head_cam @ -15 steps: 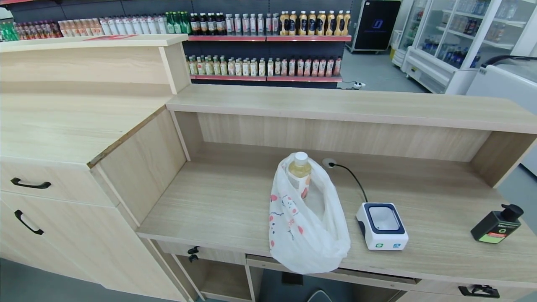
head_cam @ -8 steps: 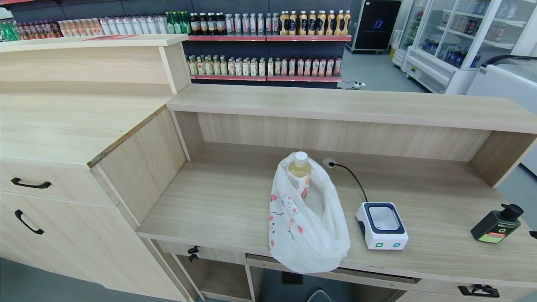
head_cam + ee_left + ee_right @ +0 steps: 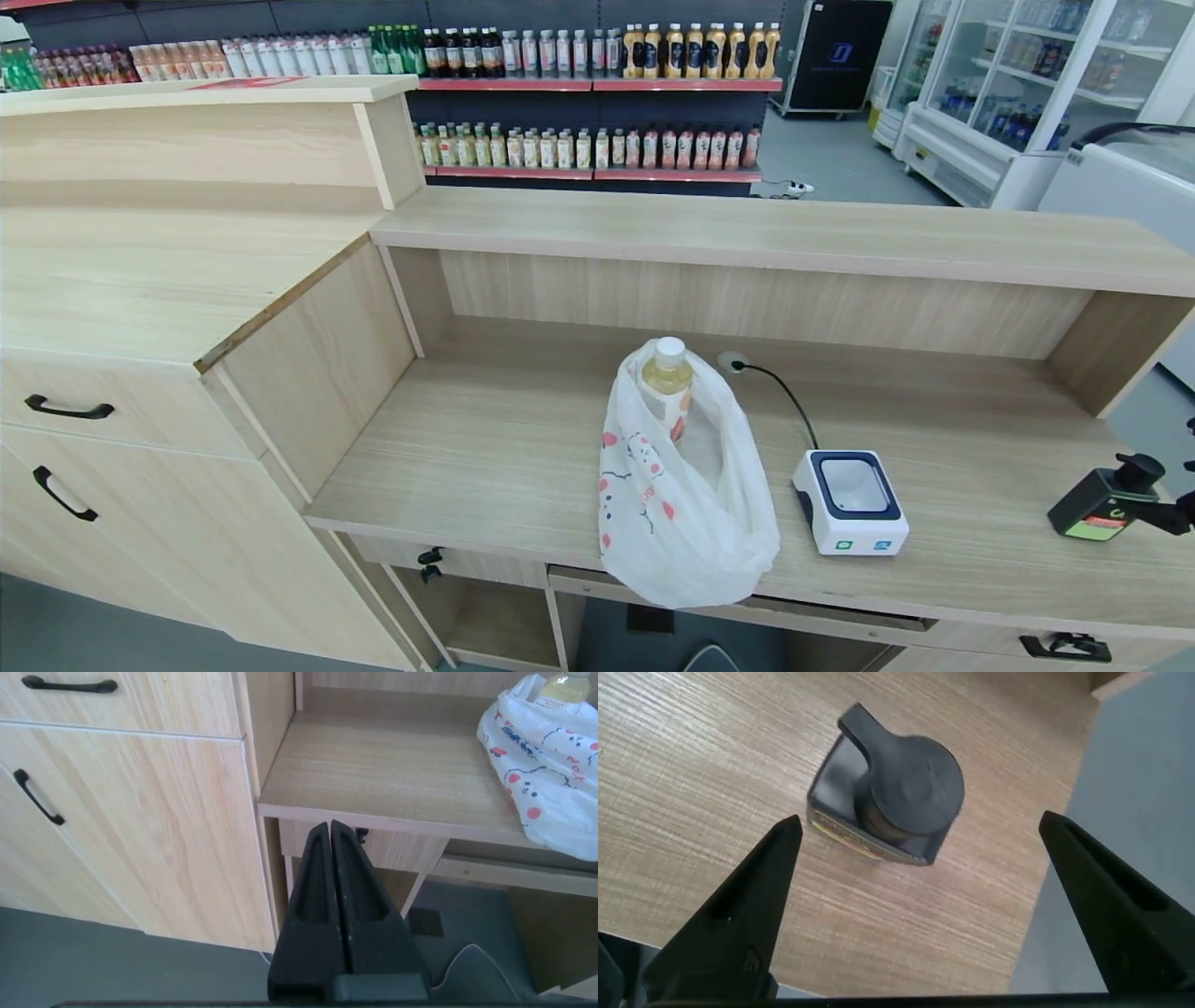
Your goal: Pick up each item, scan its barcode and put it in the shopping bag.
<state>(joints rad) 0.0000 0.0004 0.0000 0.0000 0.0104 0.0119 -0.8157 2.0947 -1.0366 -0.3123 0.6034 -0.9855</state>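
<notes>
Tapered black wedges form the left hand (image 3: 331, 831) and right hand (image 3: 920, 821).

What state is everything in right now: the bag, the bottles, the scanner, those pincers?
shopping bag: open, standing, one bottle inside
drink bottle: capped, upright in the bag
scanner: window up, cable attached
pump bottle: upright, not gripped
left pincer: shut, empty
right pincer: open, by the pump bottle

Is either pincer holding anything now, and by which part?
Nothing is held. The right pincer is open over the pump bottle, both fingers wide of it. The left pincer is shut on nothing, low beside the counter.
</notes>
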